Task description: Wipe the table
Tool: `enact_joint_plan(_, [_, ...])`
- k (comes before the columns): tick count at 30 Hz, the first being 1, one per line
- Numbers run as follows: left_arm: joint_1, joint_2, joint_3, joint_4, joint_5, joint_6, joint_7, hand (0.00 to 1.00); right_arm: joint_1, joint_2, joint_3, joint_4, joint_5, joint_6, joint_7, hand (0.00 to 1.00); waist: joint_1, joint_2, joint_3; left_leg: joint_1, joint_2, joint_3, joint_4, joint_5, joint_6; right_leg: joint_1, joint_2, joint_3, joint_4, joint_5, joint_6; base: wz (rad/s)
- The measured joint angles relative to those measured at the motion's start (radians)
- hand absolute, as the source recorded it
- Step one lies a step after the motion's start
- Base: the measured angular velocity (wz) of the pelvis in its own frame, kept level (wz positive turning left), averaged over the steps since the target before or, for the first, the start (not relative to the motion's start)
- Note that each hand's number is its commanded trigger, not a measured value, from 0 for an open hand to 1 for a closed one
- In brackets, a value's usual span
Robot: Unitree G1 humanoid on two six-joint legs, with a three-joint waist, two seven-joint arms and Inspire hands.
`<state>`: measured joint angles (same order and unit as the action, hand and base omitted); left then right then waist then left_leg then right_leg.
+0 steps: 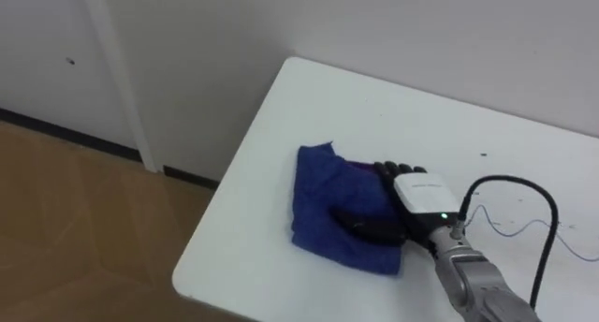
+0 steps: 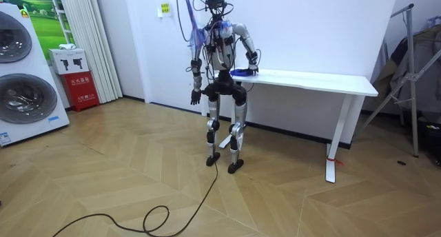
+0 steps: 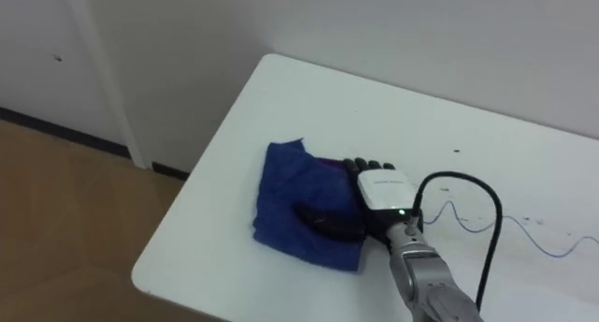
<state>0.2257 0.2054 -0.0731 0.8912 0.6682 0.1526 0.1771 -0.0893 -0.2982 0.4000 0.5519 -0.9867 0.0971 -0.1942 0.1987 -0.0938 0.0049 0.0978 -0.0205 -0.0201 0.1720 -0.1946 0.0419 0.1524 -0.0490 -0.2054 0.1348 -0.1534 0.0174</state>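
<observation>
The fingers (image 1: pixel 393 169) of the right hand (image 1: pixel 404 217) lie flat on top of the blue cloth (image 1: pixel 323 196). They are close together and point to the upper left of the frame. The thumb (image 1: pixel 360 226) sticks out to the side, away from them, and lies on the cloth too. The hand pinches nothing; it only presses down.

The cloth is crumpled and sits on the white table (image 1: pixel 309 97), in the middle of the frame, near the table's left end and its front edge. A thin blue wiggly line (image 1: pixel 524 230) is drawn on the table at the right of the frame, apart from the cloth.

In the room view the robot stands on the wooden floor (image 2: pixel 124 175) at the table's end on the room view's left. Its left hand (image 2: pixel 196 97) hangs down by its hip. Two washing machines (image 2: pixel 24 85) stand at the far left of the room view.
</observation>
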Motion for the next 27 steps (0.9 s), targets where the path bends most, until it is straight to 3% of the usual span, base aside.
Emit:
enact_joint_plan(11, [0.003, -0.001, -0.001, -0.001, -0.001, -0.002, -0.012, 0.00, 0.055, 0.001, -0.031, -0.056, -0.045, -0.026, -0.042, 0.00, -0.016, 0.011, -0.0045, 0.001, -0.009, 0.004, -0.004, 0.002, 0.009, -0.004, -0.003, 0.001, 0.005, -0.001, 0.003, -0.02])
enact_joint_plan(12, [0.002, -0.001, -0.008, 0.000, -0.001, -0.003, -0.012, 0.00, 0.056, 0.002, -0.031, -0.056, -0.045, -0.034, -0.048, 0.89, -0.020, 0.014, -0.0058, 0.002, -0.009, 0.004, -0.004, 0.002, 0.009, -0.004, -0.002, 0.002, 0.004, -0.001, 0.003, 0.00])
enact_joint_plan(13, [0.002, -0.001, -0.010, 0.001, -0.001, -0.004, -0.013, 0.00, 0.057, 0.002, -0.030, -0.057, -0.045, -0.037, -0.050, 1.00, -0.024, 0.015, -0.0066, 0.002, -0.009, 0.005, -0.004, 0.002, 0.009, -0.004, -0.002, 0.003, 0.004, -0.001, 0.003, 0.00])
enact_joint_plan(23, [-0.007, -0.010, -0.008, 0.002, 0.000, -0.010, -0.017, 0.00, 0.084, 0.004, -0.032, -0.174, -0.045, -0.045, -0.114, 1.00, -0.029, 0.016, -0.0052, 0.009, -0.008, 0.013, -0.021, 0.001, 0.009, -0.008, 0.001, 0.010, 0.001, -0.001, 0.003, -0.02])
enact_joint_plan(27, [-0.011, -0.011, -0.008, 0.002, 0.000, -0.010, -0.037, 0.00, 0.111, 0.015, -0.026, -0.220, -0.042, -0.075, -0.126, 1.00, -0.027, 0.012, -0.0035, 0.009, -0.008, 0.010, -0.021, 0.001, 0.009, -0.005, 0.001, 0.009, 0.001, -0.001, 0.003, 0.02])
